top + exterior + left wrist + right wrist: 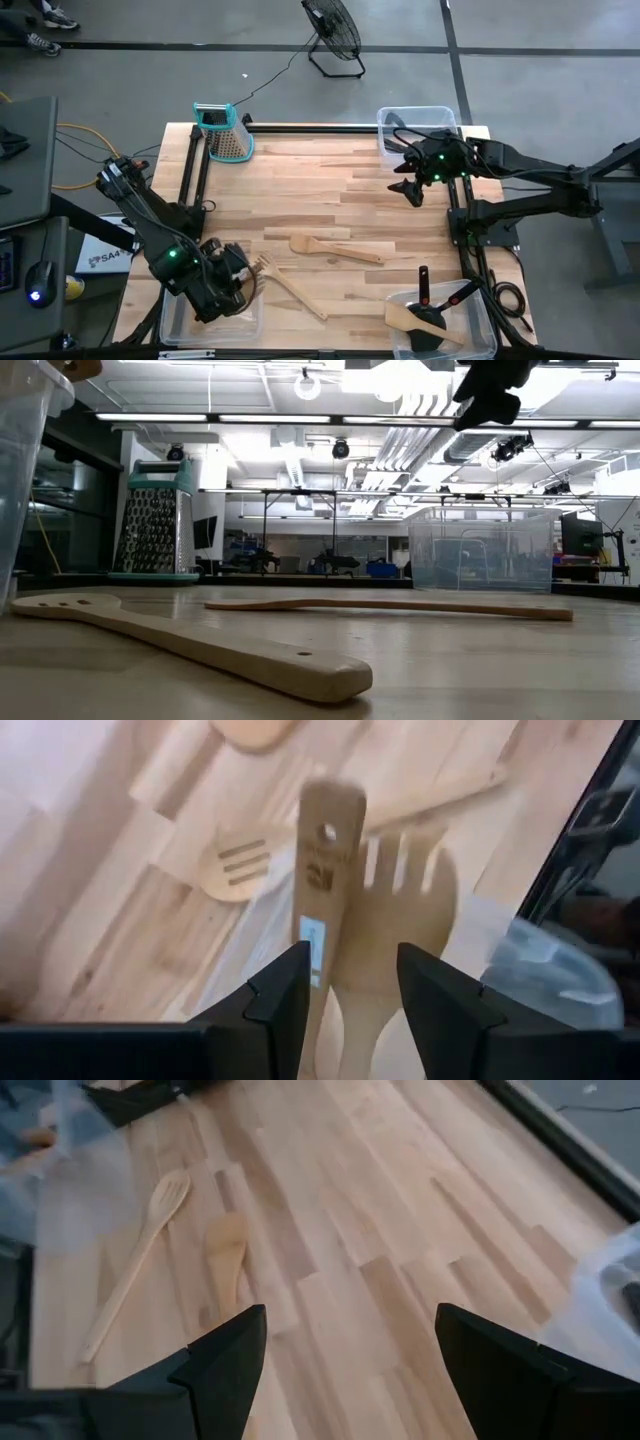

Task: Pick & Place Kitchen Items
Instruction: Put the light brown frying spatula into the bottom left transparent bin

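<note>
Wooden utensils spread over three spots on the table [330,170]. Held upright between the fingers [285,995] of the left gripper [232,275]: one pale wooden handle [322,910] with a hole near its end, clamped, with a slotted wooden spoon head [400,920] just behind it. Positioned at the near left corner of the table, over the clear bin [180,320] there. Lying flat on the bare wood just beside that bin: a slotted wooden spoon [290,285], angled toward the near edge. Near the table's middle: a wooden spatula [335,249], flat, apart from the spoon. Piled in the near right bin [480,300]: a wooden turner [420,320] and black tools [430,300].

Hovering high over the far right of the table, beside a clear bin [385,125] at the far edge: the right gripper [410,188], fingers spread wide, holding nothing. Standing at the far left edge: a metal grater [227,135] with a teal top.
</note>
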{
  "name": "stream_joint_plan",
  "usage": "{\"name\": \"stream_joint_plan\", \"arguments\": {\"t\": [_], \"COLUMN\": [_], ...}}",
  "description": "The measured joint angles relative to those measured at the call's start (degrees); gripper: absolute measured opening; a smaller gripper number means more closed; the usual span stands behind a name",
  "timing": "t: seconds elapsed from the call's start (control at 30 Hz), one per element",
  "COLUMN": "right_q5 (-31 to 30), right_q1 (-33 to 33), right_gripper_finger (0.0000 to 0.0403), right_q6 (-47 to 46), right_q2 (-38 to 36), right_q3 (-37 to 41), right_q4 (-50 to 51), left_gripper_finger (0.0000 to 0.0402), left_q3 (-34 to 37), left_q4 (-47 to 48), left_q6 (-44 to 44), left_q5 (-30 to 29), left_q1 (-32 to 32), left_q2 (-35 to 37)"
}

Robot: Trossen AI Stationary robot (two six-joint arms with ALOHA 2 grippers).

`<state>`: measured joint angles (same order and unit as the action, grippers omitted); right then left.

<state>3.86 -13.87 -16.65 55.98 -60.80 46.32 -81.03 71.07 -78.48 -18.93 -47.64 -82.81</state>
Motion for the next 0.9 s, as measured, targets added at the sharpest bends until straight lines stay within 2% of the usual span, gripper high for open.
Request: {"name": "stream_joint_plan", "arguments": {"t": [0.17,0.3,0.43,0.57,0.9], "right_q5": [5.0,5.7,5.3,5.1,3.2], "right_q1": [1.1,4.2,7.9,10.9,15.7], "right_gripper_finger": [0.0284,0.0284,0.0284,0.0284,0.0284], "right_q6": [0.3,0.4,0.4,0.2,-0.1], "right_q2": [3.2,6.5,10.4,14.3,24.2], "right_q3": [0.0,0.0,0.0,0.0,0.0], "right_q4": [-4.0,-8.7,-13.2,-15.8,-16.9], "left_gripper_finger": [0.0149,0.0149,0.0149,0.0149,0.0149], "left_q3": [-6.2,-10.4,-13.0,-13.9,-13.9], "left_q4": [4.4,5.5,5.8,5.8,5.5], "left_q6": [0.7,2.5,4.7,4.7,4.7], "left_q5": [-9.0,-18.3,-25.0,-28.2,-29.3], "left_q1": [0.0,0.0,0.1,0.1,0.1], "left_q2": [0.0,0.1,0.1,0.1,0.1]}}
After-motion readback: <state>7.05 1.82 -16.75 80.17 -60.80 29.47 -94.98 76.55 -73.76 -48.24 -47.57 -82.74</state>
